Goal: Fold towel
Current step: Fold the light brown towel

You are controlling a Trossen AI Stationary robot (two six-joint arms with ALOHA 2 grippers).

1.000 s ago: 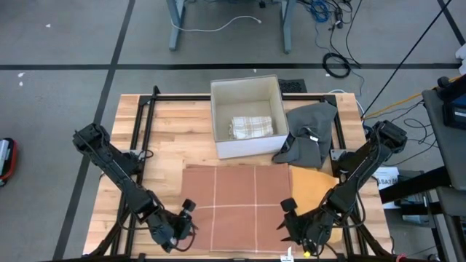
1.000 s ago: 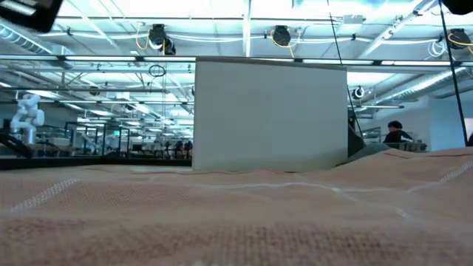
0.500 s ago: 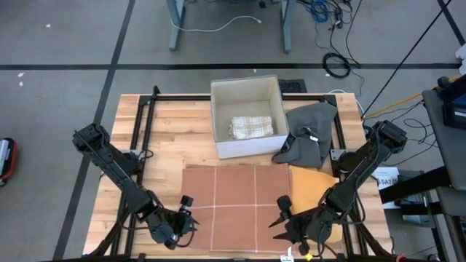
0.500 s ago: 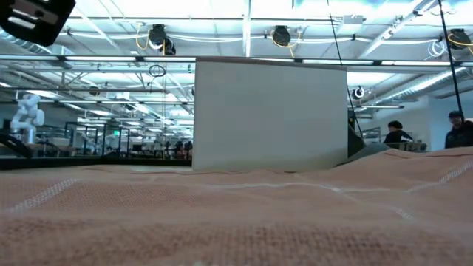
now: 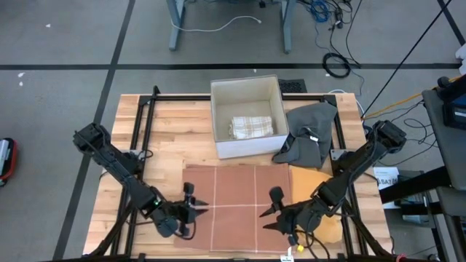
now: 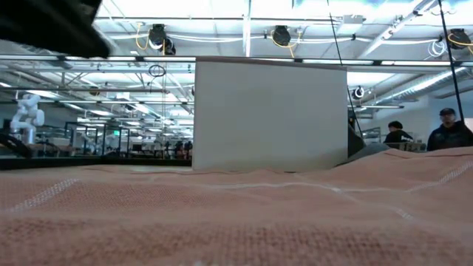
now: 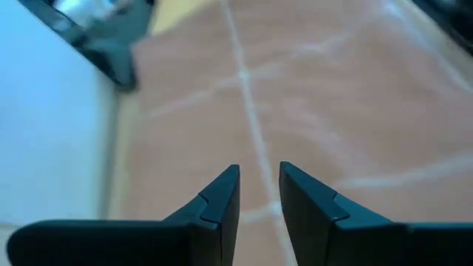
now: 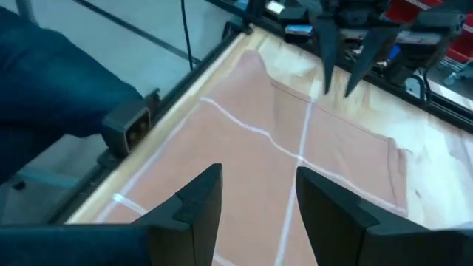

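Note:
A reddish-brown towel [image 5: 237, 196] with thin white lines lies spread flat on the wooden table; it fills the foreground of the low view [image 6: 236, 222]. My left gripper [image 5: 195, 201] hovers open over its near left part, nothing between its fingers [image 7: 259, 193]. My right gripper [image 5: 269, 205] hovers open over its near right part, its fingers pointing across the towel [image 8: 255, 196] toward the left gripper [image 8: 347, 59]. Neither gripper touches the towel.
A white box [image 5: 247, 116] holding a folded checked cloth [image 5: 252, 126] stands just beyond the towel's far edge. A grey cloth [image 5: 309, 135] lies right of the box, and a tan cloth [image 5: 314, 188] lies beside the towel's right edge. A black frame [image 5: 145, 124] borders the table.
Both grippers have swung inward from the towel's near corners. The left one has gone toward the table's right edge and the right one toward its left edge, each turning as it went. They now face each other over the towel, which has stayed flat.

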